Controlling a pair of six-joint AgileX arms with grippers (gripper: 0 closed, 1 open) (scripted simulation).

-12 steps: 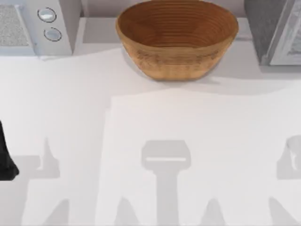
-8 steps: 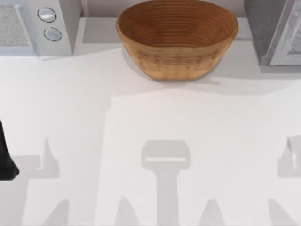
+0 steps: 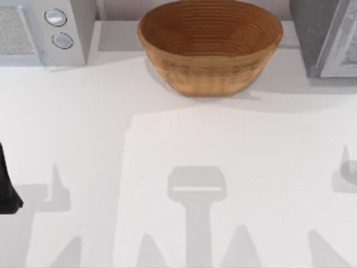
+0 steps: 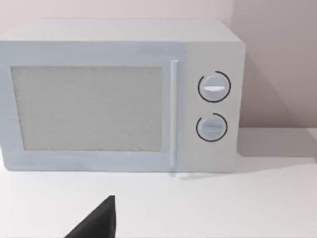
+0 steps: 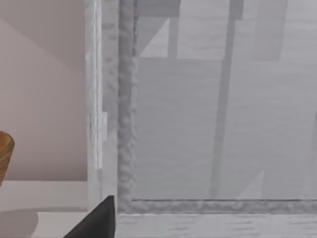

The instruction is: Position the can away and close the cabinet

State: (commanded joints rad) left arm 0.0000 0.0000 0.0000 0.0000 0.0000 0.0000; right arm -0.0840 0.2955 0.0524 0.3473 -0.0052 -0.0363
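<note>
Using the wicker basket (image 3: 210,47) as the anchor, since it sits at the back middle of the white table (image 3: 167,145).

Far to the basket's left and nearer the front, a dark bit of the left arm (image 3: 6,187) pokes in at the table's edge. A black tip of the left gripper (image 4: 96,223) shows in its wrist view, hanging over bare table in front of the microwave. Can't tell how its jaws stand.

The white microwave (image 3: 47,30) is just left of the basket, against the back wall, door shut, with two round dials (image 4: 214,87) stacked on the side nearest the basket.

The basket looks empty inside, just brown ribbed weave.

Right of the basket, also at the back, is the grey cabinet (image 3: 323,36). The right wrist view looks straight at its glass door (image 5: 218,124) from close up, with the basket's rim off to one side. I can't tell whether the door is fully closed. A black tip of the right gripper (image 5: 96,223) sits low in front of the door frame. Can't tell its jaws either.
</note>
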